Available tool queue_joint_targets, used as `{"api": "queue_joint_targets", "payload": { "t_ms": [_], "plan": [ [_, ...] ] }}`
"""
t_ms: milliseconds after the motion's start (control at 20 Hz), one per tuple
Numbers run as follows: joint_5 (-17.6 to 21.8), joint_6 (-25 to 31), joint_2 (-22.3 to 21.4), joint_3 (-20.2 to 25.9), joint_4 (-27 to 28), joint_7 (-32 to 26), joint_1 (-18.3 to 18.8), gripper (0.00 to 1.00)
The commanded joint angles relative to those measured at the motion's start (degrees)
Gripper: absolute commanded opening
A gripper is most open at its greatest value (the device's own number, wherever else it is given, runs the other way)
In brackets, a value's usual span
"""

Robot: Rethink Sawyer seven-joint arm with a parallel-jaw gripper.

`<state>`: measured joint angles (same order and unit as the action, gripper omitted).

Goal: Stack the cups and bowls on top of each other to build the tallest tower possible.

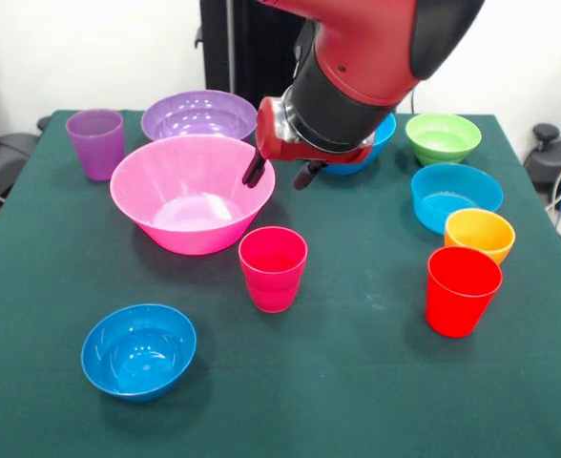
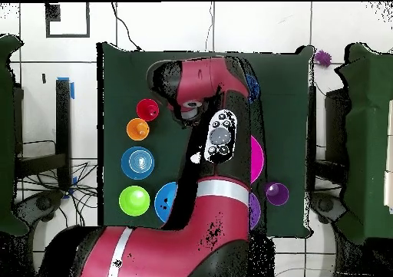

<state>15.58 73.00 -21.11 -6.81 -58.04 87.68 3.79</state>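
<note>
My gripper (image 1: 280,174) hangs open and empty beside the right rim of the huge pink bowl (image 1: 193,191), above and behind the magenta-pink cup (image 1: 273,267). The purple bowl (image 1: 198,114) and the purple cup (image 1: 94,141) stand at the back left. A small dark blue bowl (image 1: 138,348) sits at the front left. On the right are the green bowl (image 1: 443,136), cyan bowl (image 1: 455,196), orange cup (image 1: 479,233) and red cup (image 1: 462,289). The arm partly hides a blue bowl (image 1: 381,141). Every cup and bowl stands by itself. In the overhead view the arm covers the gripper.
The green-covered table (image 1: 357,382) ends close to the red cup (image 2: 147,109) and orange cup (image 2: 137,128) on one side. The pink bowl (image 2: 257,159) and purple cup (image 2: 276,193) show past the arm.
</note>
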Motion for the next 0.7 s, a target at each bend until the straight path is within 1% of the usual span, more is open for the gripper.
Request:
{"api": "queue_joint_targets", "payload": {
  "t_ms": [50,100,150,400,700],
  "plan": [
    [0.70,0.54,0.64,3.33,-8.49,1.21,-0.44,1.00],
    [0.95,0.47,0.55,3.28,-8.79,0.93,-0.45,1.00],
    [1.06,0.78,1.86,3.56,-7.55,1.01,-0.38,1.00],
    [0.59,1.46,1.76,3.77,-7.46,1.89,-0.58,1.00],
    [-0.26,1.06,0.02,4.17,-10.60,1.83,-0.47,1.00]
  ]
}}
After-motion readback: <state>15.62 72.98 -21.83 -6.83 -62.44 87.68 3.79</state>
